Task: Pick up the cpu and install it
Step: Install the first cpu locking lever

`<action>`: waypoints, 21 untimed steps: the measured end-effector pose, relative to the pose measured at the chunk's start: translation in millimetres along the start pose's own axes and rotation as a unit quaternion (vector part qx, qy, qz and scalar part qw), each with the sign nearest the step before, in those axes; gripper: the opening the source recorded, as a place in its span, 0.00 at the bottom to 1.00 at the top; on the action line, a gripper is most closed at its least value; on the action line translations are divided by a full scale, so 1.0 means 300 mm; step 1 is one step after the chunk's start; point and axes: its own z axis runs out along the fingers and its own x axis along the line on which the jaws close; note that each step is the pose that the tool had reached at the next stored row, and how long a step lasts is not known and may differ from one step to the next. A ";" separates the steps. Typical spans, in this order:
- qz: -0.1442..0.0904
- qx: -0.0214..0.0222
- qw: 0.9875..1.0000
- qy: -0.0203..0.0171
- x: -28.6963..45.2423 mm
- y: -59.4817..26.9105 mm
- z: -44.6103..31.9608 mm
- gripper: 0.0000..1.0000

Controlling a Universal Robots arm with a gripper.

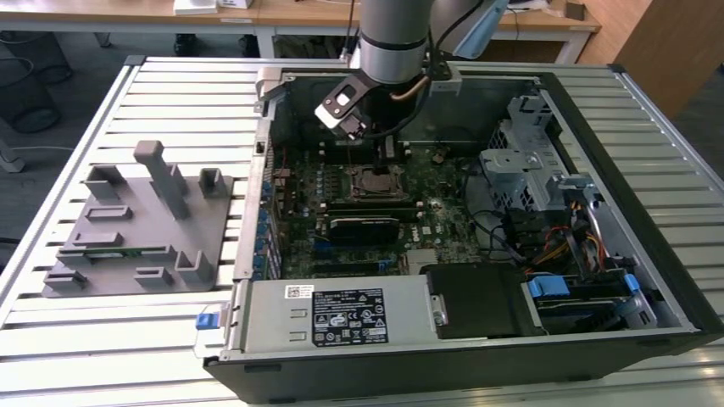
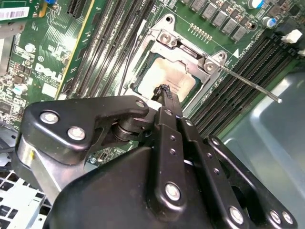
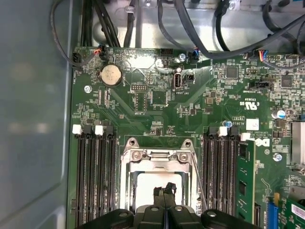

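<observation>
The cpu (image 2: 175, 75), a flat square with a pale shiny top, lies inside the socket frame (image 2: 167, 36) on the green motherboard. It also shows under the fingers in the first wrist view (image 3: 147, 185) and in the middle of the board in the exterior view (image 1: 371, 181). My gripper (image 2: 164, 90) hangs right over the chip with its two black fingers pressed together and nothing between them. I cannot tell whether the tips (image 3: 165, 189) touch the chip. The frame's thin metal lever (image 2: 249, 84) sticks out to one side, unlatched.
Memory slots (image 3: 95, 176) flank the socket on both sides. The open computer case (image 1: 633, 170) walls the board in, with a drive cage (image 1: 526, 161), cables and a power supply (image 1: 339, 314) around it. A grey holder fixture (image 1: 136, 229) stands on the slatted table at the exterior view's left.
</observation>
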 end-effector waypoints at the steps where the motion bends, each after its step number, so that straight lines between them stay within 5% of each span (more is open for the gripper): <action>1: 0.000 0.000 1.000 0.000 0.000 0.000 -0.005 0.11; 21: 0.000 0.001 1.000 0.000 0.001 0.003 -0.152 0.11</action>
